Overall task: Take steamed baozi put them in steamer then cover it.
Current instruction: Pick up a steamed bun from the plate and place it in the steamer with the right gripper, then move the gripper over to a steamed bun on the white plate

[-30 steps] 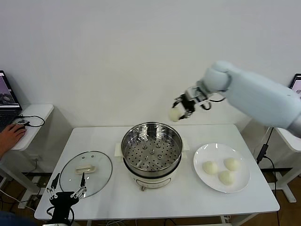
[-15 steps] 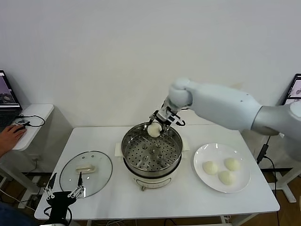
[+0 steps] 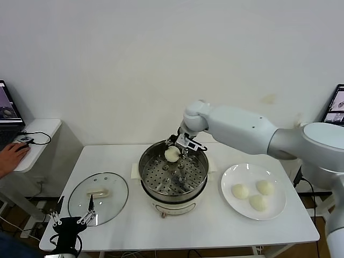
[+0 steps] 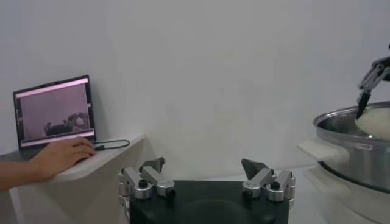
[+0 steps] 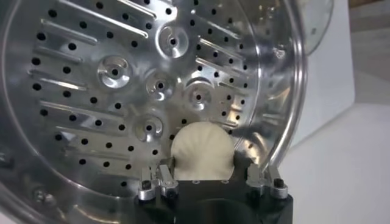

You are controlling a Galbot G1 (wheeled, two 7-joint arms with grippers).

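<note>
- One steamed baozi (image 3: 172, 154) sits between the jaws of the right gripper (image 3: 179, 150), just inside the far rim of the steamer (image 3: 173, 173). In the right wrist view the same bun (image 5: 202, 151) fills the gap between the two fingers, above the perforated tray.
- The jaws stand about a bun's width apart; whether the pads still press on the dough or have let go, I cannot tell.
- Three more baozi (image 3: 252, 194) lie together on a white plate (image 3: 228, 177) to the right of the steamer.
- The right arm reaches in from the right, bent at the elbow, wrist angled down over the back of the pot.
- The left gripper (image 3: 72, 222) waits well above the near left corner of the white table (image 3: 215, 226), fingers spread wide and empty, just beside the glass lid (image 3: 99, 196).
- No readable writing or brand shows on the steamer, plate or lid.
</note>
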